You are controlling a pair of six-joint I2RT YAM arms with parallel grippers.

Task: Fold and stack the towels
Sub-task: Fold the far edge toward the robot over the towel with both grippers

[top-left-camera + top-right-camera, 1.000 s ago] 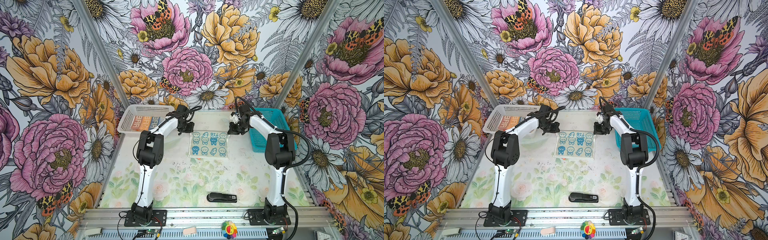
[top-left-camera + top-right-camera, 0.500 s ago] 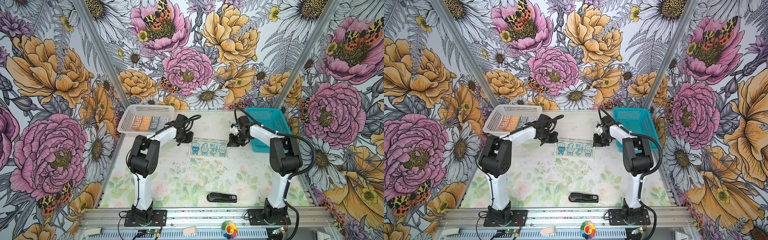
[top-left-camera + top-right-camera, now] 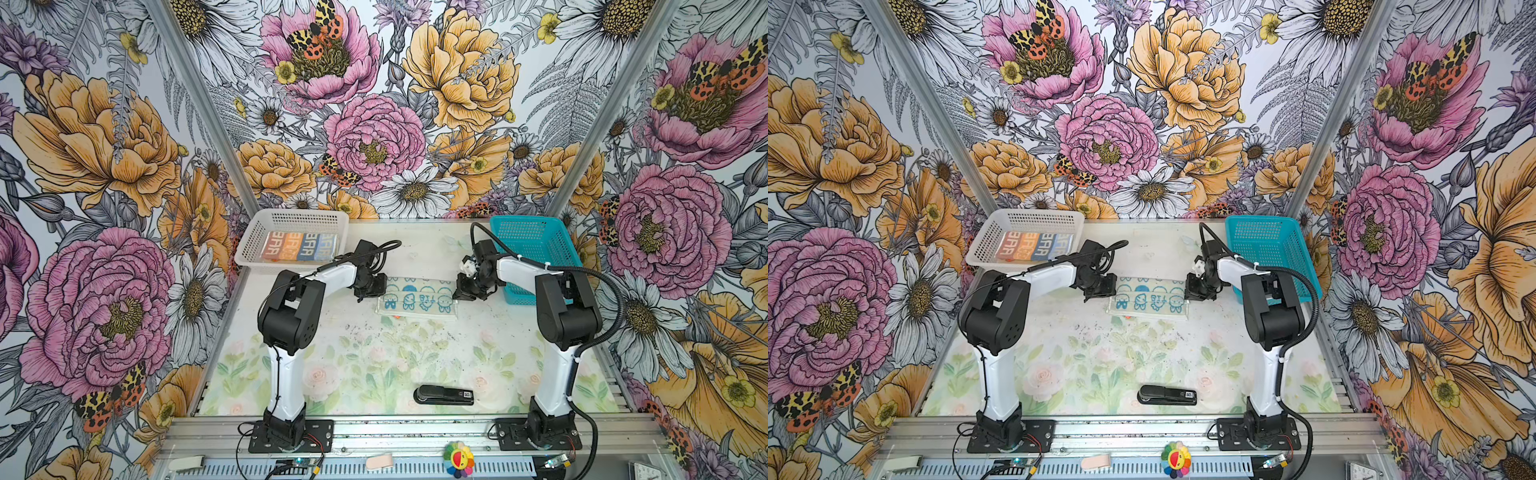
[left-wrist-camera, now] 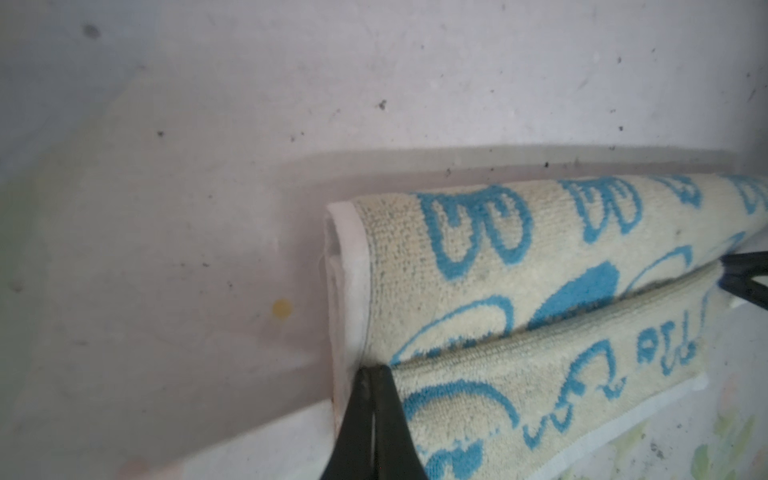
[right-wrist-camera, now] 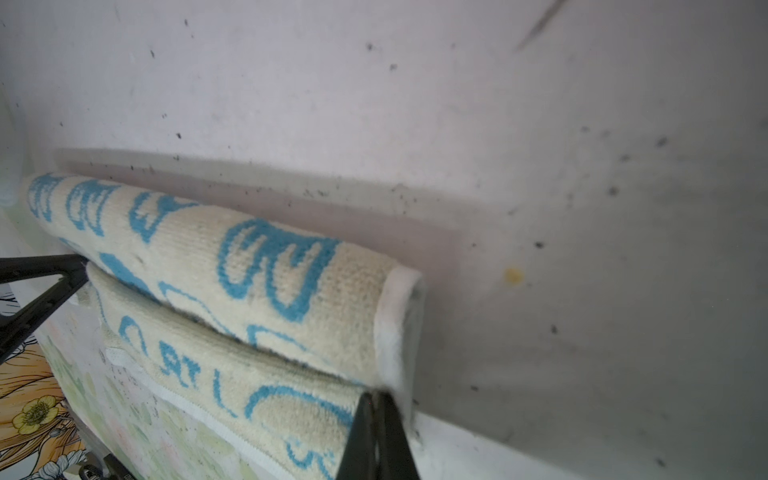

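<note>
Table (image 3: pixel 374 345) with a faded floral mat.

- The cream towel (image 3: pixel 415 299) (image 3: pixel 1148 299), printed with blue bunnies, lies on the table just beside the teal basket (image 3: pixel 536 245) (image 3: pixel 1266 249), on the side facing the white basket (image 3: pixel 249 245).
- It is half folded. The back part is curled over into a rounded fold, and its free edge lies across the lower layer, short of the near hem.
- The left gripper (image 3: pixel 379 292) (image 3: pixel 1105 291) is at the towel end farther from the teal basket. Its jaws are clenched on the white-hemmed corner of the upper layer, as the left wrist view shows (image 4: pixel 372 376).
- The right gripper (image 3: pixel 459 293) (image 3: pixel 1190 295) is at the end nearest the teal basket. It is pinched tight on the matching corner, seen close in the right wrist view (image 5: pixel 376 401).
- Both grippers sit low, right at the cloth, one at each end of it.
- A striped towel (image 3: pixel 299 246) (image 3: pixel 1036 246) with block letters lies flat inside the white basket, well apart from the teal basket.
- A black stapler (image 3: pixel 444 395) (image 3: pixel 1167 395) lies on the table well away from the teal basket, near the arm bases.
</note>
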